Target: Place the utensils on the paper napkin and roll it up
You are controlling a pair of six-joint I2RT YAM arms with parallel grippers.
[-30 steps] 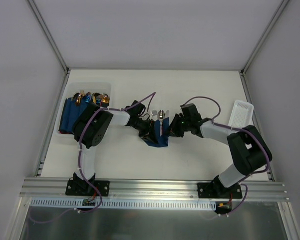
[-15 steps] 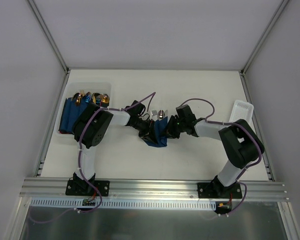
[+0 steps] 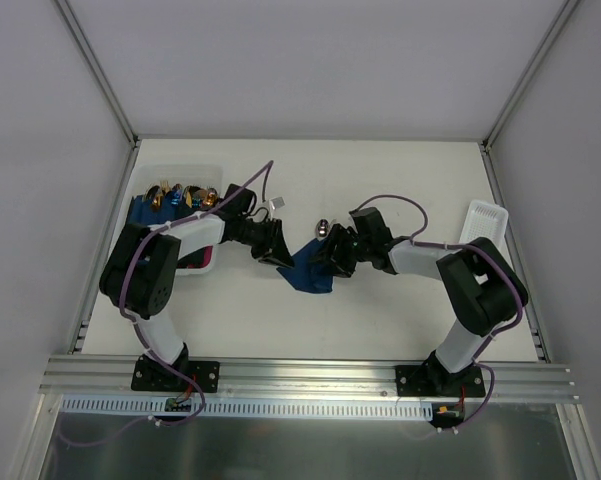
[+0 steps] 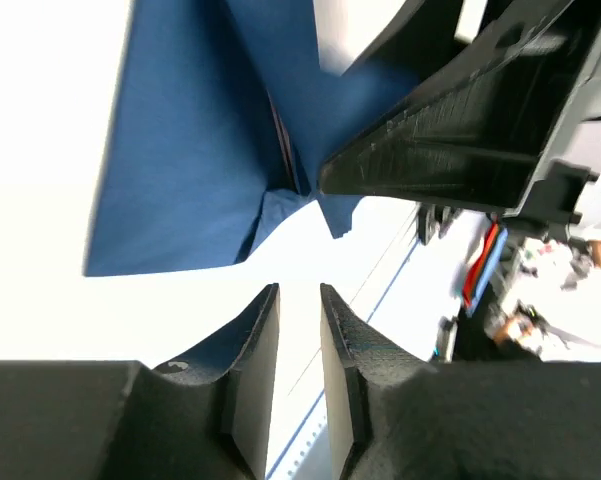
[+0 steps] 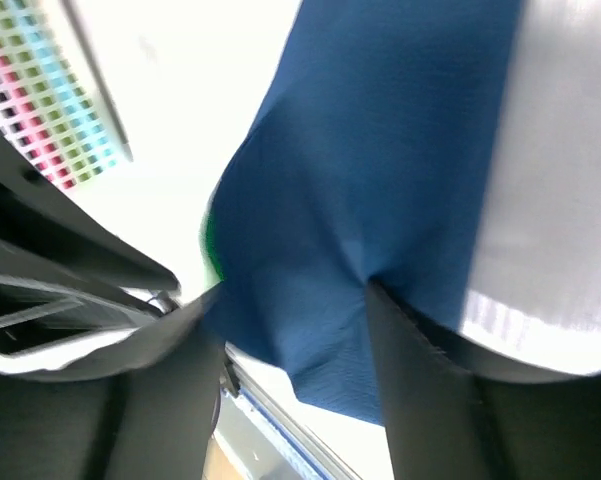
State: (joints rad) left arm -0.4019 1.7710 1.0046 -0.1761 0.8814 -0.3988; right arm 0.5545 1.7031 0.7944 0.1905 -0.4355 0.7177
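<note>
Right hand [image 5: 292,290] apart astride napkin [image 3: 308,275] | left hand [image 4: 298,292] barely apart | utensils [image 3: 323,226] point far-side

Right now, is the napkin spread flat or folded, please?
Folded, not flat: the napkin shows overlapping layers and creases in both wrist views.

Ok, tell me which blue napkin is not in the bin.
The loose napkin mid-table; the others are rolled bundles with copper tips, in the bin at left.
</note>
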